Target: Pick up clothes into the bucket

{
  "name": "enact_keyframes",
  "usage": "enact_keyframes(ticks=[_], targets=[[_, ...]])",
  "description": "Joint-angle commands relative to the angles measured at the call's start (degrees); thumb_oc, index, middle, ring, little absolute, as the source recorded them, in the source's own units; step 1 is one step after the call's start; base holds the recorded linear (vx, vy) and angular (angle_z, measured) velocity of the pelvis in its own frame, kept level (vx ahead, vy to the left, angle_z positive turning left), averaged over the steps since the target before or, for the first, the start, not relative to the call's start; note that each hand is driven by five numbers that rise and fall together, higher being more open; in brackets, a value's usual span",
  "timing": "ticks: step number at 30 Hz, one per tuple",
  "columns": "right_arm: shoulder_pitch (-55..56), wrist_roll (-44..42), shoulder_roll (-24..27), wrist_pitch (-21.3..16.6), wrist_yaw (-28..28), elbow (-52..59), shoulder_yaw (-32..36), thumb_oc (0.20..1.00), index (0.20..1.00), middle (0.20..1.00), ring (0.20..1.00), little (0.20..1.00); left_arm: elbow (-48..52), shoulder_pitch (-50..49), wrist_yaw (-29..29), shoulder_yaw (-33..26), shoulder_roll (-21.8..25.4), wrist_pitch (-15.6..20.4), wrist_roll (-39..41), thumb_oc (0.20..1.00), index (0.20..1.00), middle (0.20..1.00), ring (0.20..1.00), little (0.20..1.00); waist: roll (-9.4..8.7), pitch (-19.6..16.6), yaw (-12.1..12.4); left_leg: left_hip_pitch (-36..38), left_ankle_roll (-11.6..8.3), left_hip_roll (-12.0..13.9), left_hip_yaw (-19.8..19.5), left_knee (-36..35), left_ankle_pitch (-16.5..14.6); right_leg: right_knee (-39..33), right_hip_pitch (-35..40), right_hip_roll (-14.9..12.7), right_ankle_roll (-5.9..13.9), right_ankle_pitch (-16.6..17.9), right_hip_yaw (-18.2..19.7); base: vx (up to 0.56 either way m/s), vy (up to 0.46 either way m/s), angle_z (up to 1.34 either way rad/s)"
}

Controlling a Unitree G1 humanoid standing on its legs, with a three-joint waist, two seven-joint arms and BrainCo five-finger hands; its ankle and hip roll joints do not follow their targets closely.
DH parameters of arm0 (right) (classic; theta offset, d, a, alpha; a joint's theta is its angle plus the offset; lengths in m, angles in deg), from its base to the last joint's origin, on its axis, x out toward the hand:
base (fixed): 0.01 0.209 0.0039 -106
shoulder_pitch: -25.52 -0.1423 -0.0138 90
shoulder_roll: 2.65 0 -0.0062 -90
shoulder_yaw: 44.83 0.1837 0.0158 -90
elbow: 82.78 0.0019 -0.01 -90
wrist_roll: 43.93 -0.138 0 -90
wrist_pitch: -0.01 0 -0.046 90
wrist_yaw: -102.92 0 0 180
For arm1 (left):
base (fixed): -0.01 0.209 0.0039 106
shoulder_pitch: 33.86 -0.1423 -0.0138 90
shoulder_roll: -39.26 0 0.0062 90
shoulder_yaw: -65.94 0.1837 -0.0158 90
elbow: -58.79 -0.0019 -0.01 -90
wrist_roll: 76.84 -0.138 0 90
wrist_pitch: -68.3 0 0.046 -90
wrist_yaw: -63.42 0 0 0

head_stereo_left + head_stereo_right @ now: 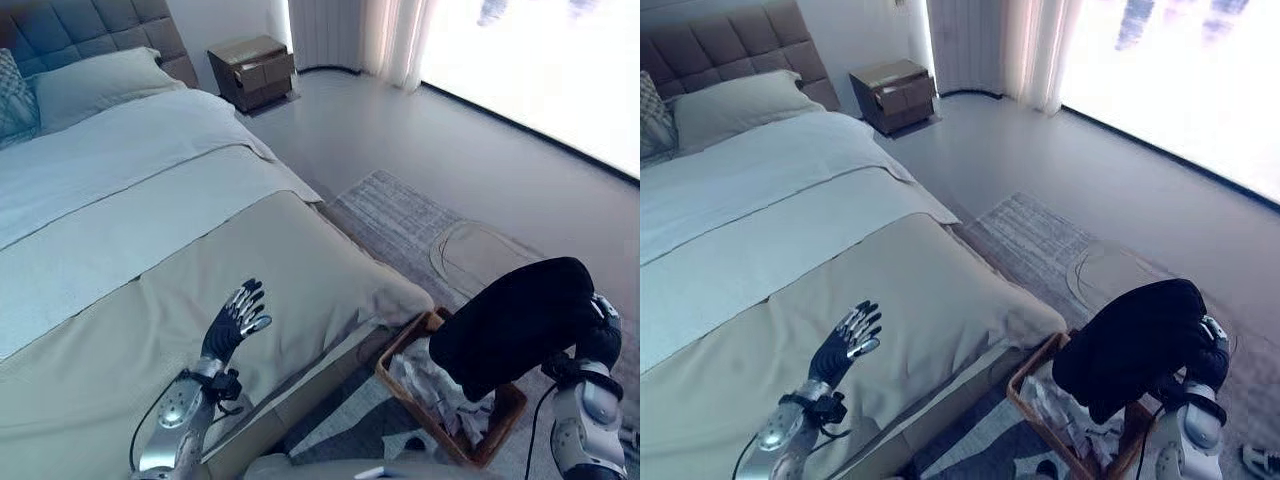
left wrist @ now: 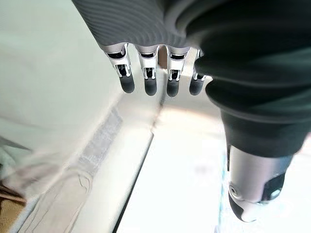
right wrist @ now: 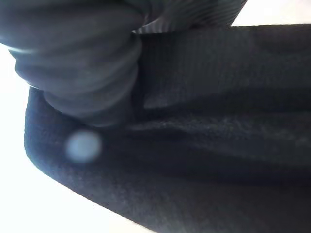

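The black garment (image 1: 520, 320) hung draped over the right hand (image 1: 603, 335), directly above the wicker basket (image 1: 395, 372) standing on the floor beside the bed (image 1: 150, 250). Light-coloured clothes (image 1: 435, 390) already lay inside the basket. The right hand's fingers were curled on the cloth. The left hand (image 1: 238, 318) hovered over the beige bedspread (image 1: 300, 250), fingers straight and spread, holding nothing. The garment appeared soft, light and limp; it would likely sag and bunch. Taking hold at a gathered fold near its middle was judged most secure
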Motion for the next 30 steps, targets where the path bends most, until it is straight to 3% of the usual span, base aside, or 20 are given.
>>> enact_keyframes(ticks=[1, 3, 4, 7, 10, 15, 23, 30], targets=[[-7.3, 0.6, 3.2, -4.4, 2.0, 4.2, -0.7, 0.200, 0.200, 0.200, 0.200, 0.200, 4.5, 2.9, 0.9, -1.3, 0.4, 4.7, 4.2, 1.000, 1.000, 1.000, 1.000, 1.000, -1.25, 5.0, -1.9, -6.9, 3.33, -1.7, 0.3, 15.9, -10.2, 10.6, -13.5, 1.4, -2.98, 3.0, 3.3, -0.30, 0.063, -0.34], [-8.2, 0.7, 3.1, -4.6, 2.5, 4.5, -1.2, 0.200, 0.200, 0.200, 0.200, 0.200, 5.2, 3.0, 1.1, -1.4, 0.5, 5.1, 4.8, 1.000, 1.000, 1.000, 1.000, 1.000, -1.21, 5.5, -1.6, -8.9, 3.32, -1.3, 1.0, 17.9, -10.9, 12.1, -16.0, 1.6, -3.04, 2.7, 4.2, -0.13, -0.009, -0.48], [-10.2, 0.2, 3.5, -5.2, 3.2, 4.2, -2.1, 0.200, 0.200, 0.200, 0.200, 0.200, 7.6, 3.6, 1.5, -0.8, 1.4, 6.0, 5.4, 1.000, 1.000, 1.000, 1.000, 1.000, -1.13, 7.8, -1.6, -11.7, 3.27, -1.0, 1.4, 20.3, -11.2, 14.1, -19.1, 1.6, -3.25, 2.3, 5.0, -0.12, -0.024, -0.38], [-12.6, 0.4, 4.1, -5.6, 4.5, 3.2, -3.4, 0.200, 0.200, 0.200, 0.200, 0.200, 10.0, 5.6, 2.5, -0.4, 2.8, 6.9, 5.9, 1.000, 1.000, 1.000, 1.000, 1.000, -0.92, 10.0, -1.6, -16.5, 3.04, -0.4, 1.8, 23.3, -11.6, 17.6, -24.7, 1.8, -3.87, 1.7, 5.7, -0.18, -0.042, -0.22], [-15.5, 0.5, 5.1, -5.6, 6.0, 0.0, -4.7, 0.200, 0.200, 0.200, 0.200, 0.200, 11.1, 6.8, 3.4, -0.4, 3.0, 7.7, 6.6, 1.000, 1.000, 1.000, 1.000, 1.000, -0.52, 10.7, -1.4, -20.1, 2.96, 0.0, 1.9, 25.3, -11.9, 19.9, -28.5, 2.1, -4.28, 1.2, 6.5, -0.12, -0.016, -0.01], [-25.3, 2.6, 11.9, -4.5, 11.2, -7.9, -7.3, 0.200, 0.200, 0.200, 0.200, 0.200, 12.8, 9.1, 6.9, 1.0, 3.4, 9.1, 6.2, 1.000, 1.000, 1.000, 1.000, 1.000, 0.92, 12.9, -0.1, -28.9, 2.85, 0.8, 1.9, 29.5, -12.3, 24.9, -38.2, 2.9, -4.69, 0.3, 7.8, -0.10, -0.034, -0.13], [-34.8, 3.1, 19.2, -4.6, 14.2, -11.0, -10.5, 0.200, 0.200, 0.200, 0.200, 0.200, 13.0, 9.8, 9.1, 4.2, 4.4, 9.1, 5.4, 1.000, 1.000, 1.000, 1.000, 1.000, 2.25, 13.9, 0.5, -35.3, 2.44, 0.8, 1.2, 29.3, -10.9, 26.7, -45.3, 2.8, -4.59, 0.8, 7.5, -0.04, -0.016, -0.05], [-38.3, 4.4, 19.4, -3.9, 14.8, -13.7, -15.3, 0.200, 0.200, 0.200, 0.200, 0.200, 13.0, 11.8, 11.3, 5.2, 4.8, 10.0, 4.7, 1.000, 1.000, 1.000, 1.000, 1.000, 2.75, 15.0, 0.9, -38.8, 2.54, 0.3, 0.7, 29.9, -10.6, 28.3, -49.0, 2.6, -4.81, 0.6, 7.8, 0.00, 0.005, -0.01]])
